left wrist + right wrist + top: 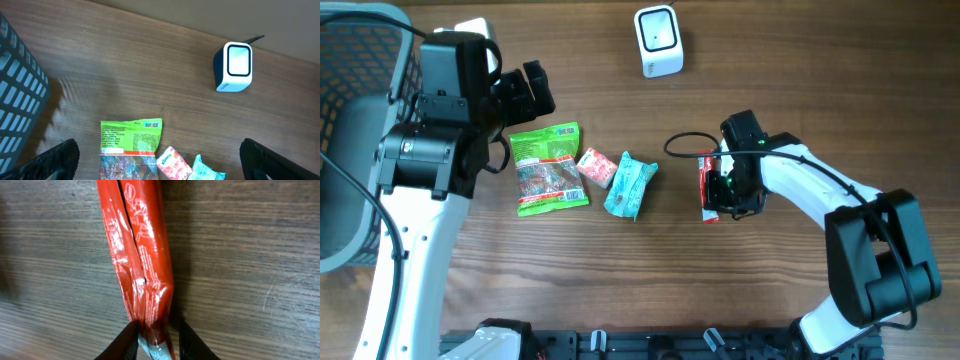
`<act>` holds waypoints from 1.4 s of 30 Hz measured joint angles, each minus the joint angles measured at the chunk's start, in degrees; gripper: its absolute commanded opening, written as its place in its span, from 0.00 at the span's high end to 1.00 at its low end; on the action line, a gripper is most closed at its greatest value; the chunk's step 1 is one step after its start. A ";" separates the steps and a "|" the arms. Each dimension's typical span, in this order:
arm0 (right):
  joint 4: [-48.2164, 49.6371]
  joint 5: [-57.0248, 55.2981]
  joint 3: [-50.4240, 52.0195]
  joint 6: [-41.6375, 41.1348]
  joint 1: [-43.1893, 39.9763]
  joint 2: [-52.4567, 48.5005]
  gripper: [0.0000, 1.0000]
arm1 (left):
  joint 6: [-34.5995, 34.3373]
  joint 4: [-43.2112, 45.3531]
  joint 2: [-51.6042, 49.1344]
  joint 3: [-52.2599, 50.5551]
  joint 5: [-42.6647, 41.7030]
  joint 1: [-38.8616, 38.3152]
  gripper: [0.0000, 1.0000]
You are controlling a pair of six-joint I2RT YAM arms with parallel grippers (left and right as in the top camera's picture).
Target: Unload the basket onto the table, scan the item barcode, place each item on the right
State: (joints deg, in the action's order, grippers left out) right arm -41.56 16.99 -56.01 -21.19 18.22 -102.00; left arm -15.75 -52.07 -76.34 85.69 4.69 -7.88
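Well left of scanner (658, 40), mesh basket (360, 50)

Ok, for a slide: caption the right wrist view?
Right gripper is about to grip a red packet by its end on the table.

A shiny red packet (137, 255) with white writing lies on the brown wooden bench (250, 255). Two dark fingers (122, 344) are at its bottom end, one on each side, not yet pinching it.
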 measured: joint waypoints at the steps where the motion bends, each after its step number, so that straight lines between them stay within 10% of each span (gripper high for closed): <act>1: 0.22 0.13 0.20 0.00 0.00 0.00 0.68 | 0.02 0.00 0.00 0.00 0.00 0.00 0.00; 8: 0.52 0.33 0.63 -0.09 0.00 0.11 0.95 | 0.02 0.00 0.00 0.00 0.00 0.00 0.00; 16: -0.96 6.62 0.61 4.48 -1.64 0.13 0.96 | 0.02 0.00 0.00 0.00 0.00 0.00 0.00; 30: -12.13 25.99 -0.28 46.31 -4.72 23.74 0.95 | 0.02 0.02 0.00 0.00 0.00 0.00 0.00; 42: -18.27 29.53 -0.28 51.08 -4.70 25.64 0.96 | 0.02 0.00 0.00 0.00 0.00 0.00 0.00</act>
State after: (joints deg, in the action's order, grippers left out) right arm -59.83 46.52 -56.29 29.89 13.52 -76.36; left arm -15.73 -52.07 -76.34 85.69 4.69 -7.88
